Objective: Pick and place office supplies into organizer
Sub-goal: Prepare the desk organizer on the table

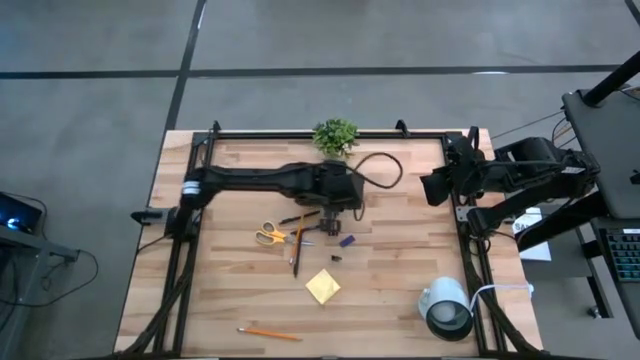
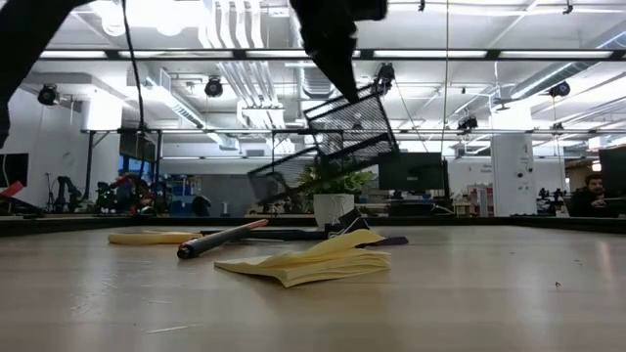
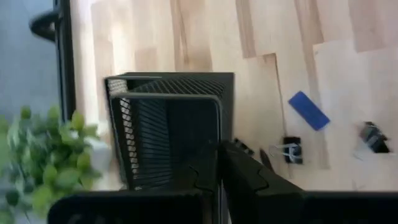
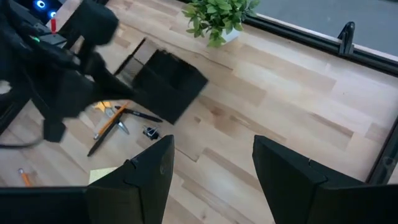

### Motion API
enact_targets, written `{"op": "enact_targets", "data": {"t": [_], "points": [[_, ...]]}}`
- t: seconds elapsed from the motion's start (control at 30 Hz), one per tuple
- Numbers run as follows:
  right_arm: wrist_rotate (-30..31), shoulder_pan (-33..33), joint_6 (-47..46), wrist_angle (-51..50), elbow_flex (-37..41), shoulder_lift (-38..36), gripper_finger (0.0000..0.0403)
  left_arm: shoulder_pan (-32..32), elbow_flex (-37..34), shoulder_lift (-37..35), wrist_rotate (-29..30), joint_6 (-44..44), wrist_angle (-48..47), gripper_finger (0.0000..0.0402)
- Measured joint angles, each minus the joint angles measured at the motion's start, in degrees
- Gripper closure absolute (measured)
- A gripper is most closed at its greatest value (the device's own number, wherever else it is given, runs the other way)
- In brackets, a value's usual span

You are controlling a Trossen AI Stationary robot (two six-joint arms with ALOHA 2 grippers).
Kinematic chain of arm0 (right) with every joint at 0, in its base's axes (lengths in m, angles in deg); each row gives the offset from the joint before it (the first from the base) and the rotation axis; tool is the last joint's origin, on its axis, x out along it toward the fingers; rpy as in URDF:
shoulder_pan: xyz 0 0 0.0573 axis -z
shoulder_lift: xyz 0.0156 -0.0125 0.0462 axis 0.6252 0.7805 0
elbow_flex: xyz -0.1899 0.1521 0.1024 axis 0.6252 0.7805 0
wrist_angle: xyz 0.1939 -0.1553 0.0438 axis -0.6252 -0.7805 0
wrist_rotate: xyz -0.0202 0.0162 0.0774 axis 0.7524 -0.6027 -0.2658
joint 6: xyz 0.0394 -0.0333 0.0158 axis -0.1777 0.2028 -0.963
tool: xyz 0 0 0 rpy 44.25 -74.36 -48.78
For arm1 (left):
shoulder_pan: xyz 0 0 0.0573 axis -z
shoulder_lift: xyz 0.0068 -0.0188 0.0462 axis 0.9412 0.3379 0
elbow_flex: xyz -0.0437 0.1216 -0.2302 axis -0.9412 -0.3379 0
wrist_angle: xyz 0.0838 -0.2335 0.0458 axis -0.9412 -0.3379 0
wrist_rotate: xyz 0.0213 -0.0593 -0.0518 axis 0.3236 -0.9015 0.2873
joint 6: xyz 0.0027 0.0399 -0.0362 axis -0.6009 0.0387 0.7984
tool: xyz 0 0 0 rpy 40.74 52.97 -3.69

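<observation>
One pincer, the left pincer (image 3: pixel 217 163), is holding the light, stiff organizer (image 3: pixel 166 127) tilted above the table (image 1: pixel 400 250), clamped on its thin mesh wall.

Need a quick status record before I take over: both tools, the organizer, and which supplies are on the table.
left tool: shut on the organizer's wall
organizer: black wire mesh, lifted clear of the table and tilted
right tool: open, holding nothing, parked at the table's right edge
scissors: on the table, near its middle
pens and pencil cluster: beside the scissors
sticky-note pad: flat on the table
lone orange pencil: near the front edge
in organizer: nothing visible
</observation>
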Motion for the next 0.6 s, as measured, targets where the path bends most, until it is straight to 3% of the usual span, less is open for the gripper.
{"op": "enact_targets", "data": {"t": [0.37,0.6], "points": [[0.0,0.0,0.1,0.0,0.3,0.0,0.0197,-1.3,7.0,11.8,2.3,-7.1,3.3,0.0402],[-4.5,-0.2,5.6,0.0,2.2,0.0,0.0197,-0.8,7.1,13.1,2.9,-9.5,7.1,0.0388]]}}
